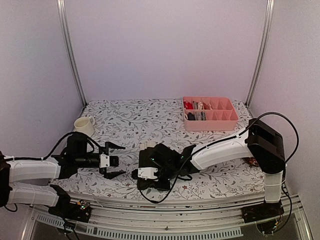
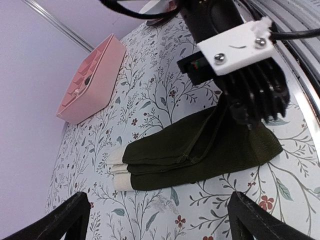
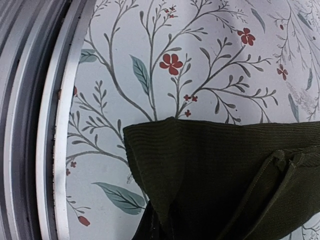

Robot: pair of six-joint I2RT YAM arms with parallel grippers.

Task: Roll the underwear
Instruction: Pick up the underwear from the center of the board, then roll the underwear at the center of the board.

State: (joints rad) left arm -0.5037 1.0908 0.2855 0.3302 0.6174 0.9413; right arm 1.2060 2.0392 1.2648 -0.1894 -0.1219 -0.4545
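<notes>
Both low over the table [image 1: 130, 120]: left tool [image 1: 119, 160] level, spread wide; right tool [image 2: 235, 117] tipped down, clamped on olive underwear [image 2: 190, 155].

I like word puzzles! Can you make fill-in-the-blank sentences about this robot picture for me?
The right gripper is ___ on the underwear.
The left gripper is ___, holding nothing.
The tray is coloured ___.
Missing words: shut, open, pink.
</notes>
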